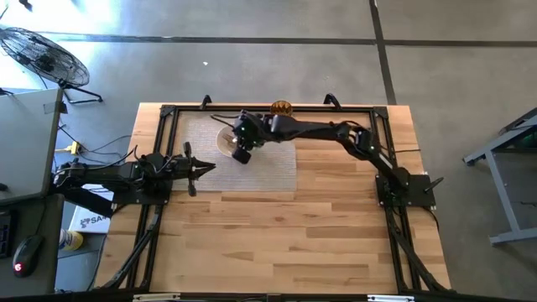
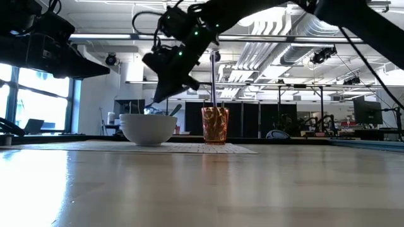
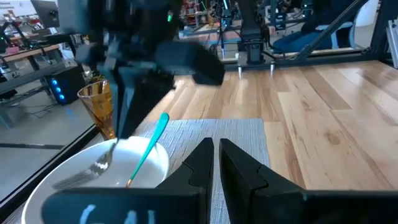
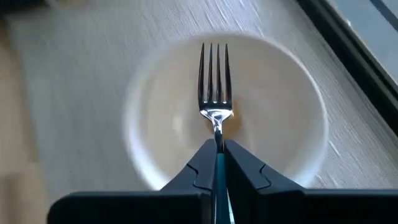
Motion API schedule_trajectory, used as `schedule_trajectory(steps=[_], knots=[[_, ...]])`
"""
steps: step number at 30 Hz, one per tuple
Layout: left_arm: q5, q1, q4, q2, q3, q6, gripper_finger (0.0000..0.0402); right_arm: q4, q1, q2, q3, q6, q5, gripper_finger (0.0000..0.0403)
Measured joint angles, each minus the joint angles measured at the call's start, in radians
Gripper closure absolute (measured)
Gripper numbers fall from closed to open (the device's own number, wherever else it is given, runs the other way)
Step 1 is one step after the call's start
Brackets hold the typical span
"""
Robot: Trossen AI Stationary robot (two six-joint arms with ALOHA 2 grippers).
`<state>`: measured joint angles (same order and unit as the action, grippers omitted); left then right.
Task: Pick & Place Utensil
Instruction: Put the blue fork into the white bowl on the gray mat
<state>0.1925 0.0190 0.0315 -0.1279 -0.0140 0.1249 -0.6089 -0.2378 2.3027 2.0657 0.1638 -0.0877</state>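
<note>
I log: right gripper [image 4: 217, 163] clenched on fork [image 4: 215, 84], shiny metal, teal handle, four tines forward over round white bowl [image 4: 298, 112] directly beneath. Woven grey mat [image 4: 81, 56] under bowl. Amber textured cup [image 2: 215, 125] beyond. Left gripper [image 1: 200, 167] parked at mat edge, fingers [image 3: 239, 165] nearly together, empty.

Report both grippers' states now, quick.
Left gripper: shut, empty, waiting at the table's left edge.
Right gripper: shut on the silver metal fork with a teal handle, over the white bowl.

The light wooden plank table [image 1: 336, 218] carries a grey woven placemat [image 1: 268, 172] below the right arm's closed jaws. A white round bowl [image 2: 149, 128] sits on the mat beneath them; an amber patterned glass [image 2: 215, 125] stands just beyond.
</note>
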Motion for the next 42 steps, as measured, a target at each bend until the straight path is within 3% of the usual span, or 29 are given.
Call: schedule_trajectory(steps=[6,31,42], knots=[[0.0,0.0,0.0,0.0,0.0,0.0,0.0378,-0.032,-0.024,0.053,0.045,-0.035,-0.006,0.0379],[0.0,0.0,0.0,0.0,0.0,0.0,0.0378,-0.023,-0.024,0.069,0.012,-0.105,0.009,0.0384],[0.0,0.0,0.0,0.0,0.0,0.0,0.0378,-0.023,-0.024,0.069,0.012,-0.105,0.009,0.0358]])
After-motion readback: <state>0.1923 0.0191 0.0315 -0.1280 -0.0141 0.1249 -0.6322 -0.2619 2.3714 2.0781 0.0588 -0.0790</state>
